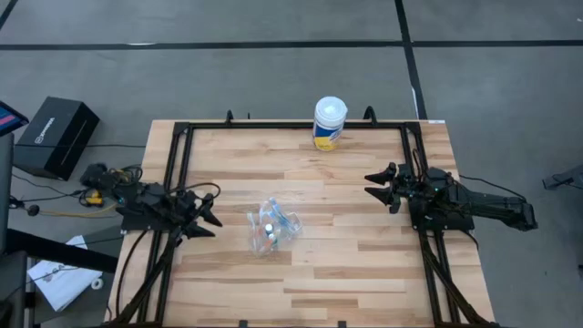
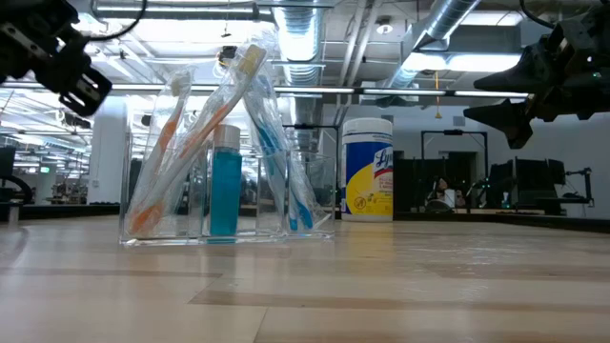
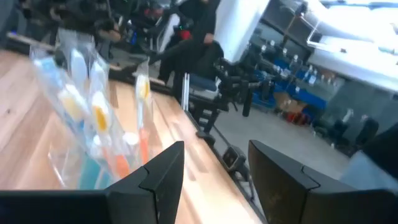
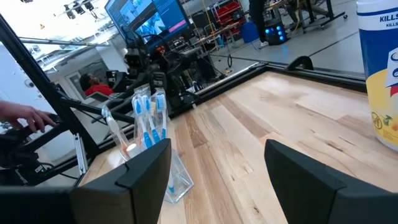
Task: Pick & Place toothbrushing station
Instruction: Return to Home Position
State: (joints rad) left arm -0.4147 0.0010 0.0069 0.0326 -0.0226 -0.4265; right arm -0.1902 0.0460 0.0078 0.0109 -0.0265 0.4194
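Looking straight down, the high view shows the transparent organizer [image 1: 273,228] standing near the middle of the wooden counter [image 1: 346,273], between the two arms and touched by neither. The left arm [image 1: 155,208] lies at the counter's left edge. The left jaws are spread apart and empty, pointing right toward the organizer. The right arm [image 1: 455,202] lies at the right edge. The right jaws are likewise parted and hold nothing, well apart from the organizer. A wipes canister [image 1: 330,123] stands at the far edge, and a black box [image 1: 56,135] sits on the floor to the far left.

From counter height, the low view shows the organizer upright. An orange toothbrush [image 2: 162,152] leans in its left compartment, a teal tube [image 2: 226,186] stands straight in the middle one, and blue toothbrushes [image 2: 276,162] lean in the right one. All the brushes are in clear wrapping. The canister stands farther back, to the right. Both arms hang above the counter, left and right.

The left wrist view looks past its two separated fingers [image 3: 155,180] at the organizer close by, with nothing between them.

The right wrist view shows its fingers [image 4: 143,168] wide apart. The organizer with the blue brushes lies beyond, the left arm behind that, and a person's hand [image 4: 22,115] shows past the counter's edge.
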